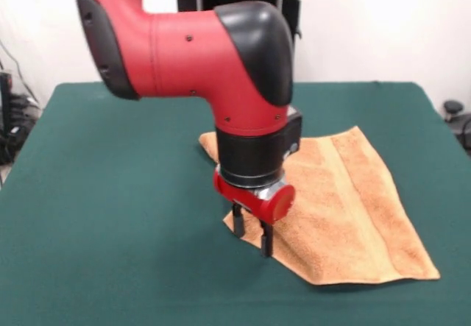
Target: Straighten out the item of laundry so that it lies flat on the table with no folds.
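The item of laundry [353, 208], an orange-tan towel, lies on the green table [110, 230] right of centre, its near corner pointing toward the front right. A long crease or band runs down it from the far edge to the near edge, and its left part is hidden behind the arm. My gripper [252, 243] hangs from the red and black arm over the towel's left edge, its two dark fingers [266, 243] pointing down. The fingers stand apart with towel showing between them, and their tips are at or just above the cloth.
The big red arm [184, 46] reaches in from the top left and covers the middle of the table's far side. Black cables and gear [11, 120] sit off the table's left edge, and a black object [452, 109] sits off the right edge.
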Robot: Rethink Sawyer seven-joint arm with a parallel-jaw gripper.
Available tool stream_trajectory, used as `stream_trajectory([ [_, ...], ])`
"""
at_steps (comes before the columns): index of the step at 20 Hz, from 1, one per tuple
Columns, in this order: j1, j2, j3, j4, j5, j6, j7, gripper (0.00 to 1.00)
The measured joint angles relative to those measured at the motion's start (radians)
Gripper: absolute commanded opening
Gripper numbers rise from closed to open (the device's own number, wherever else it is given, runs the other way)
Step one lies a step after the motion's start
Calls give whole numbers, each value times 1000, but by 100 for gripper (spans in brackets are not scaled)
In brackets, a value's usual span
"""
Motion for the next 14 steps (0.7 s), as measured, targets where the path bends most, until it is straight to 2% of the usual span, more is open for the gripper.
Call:
stream_trajectory([
  [8,-92,1,96,-1,-107,-1,0,100],
  [14,-119,2,139,2,-166,0,0,100],
])
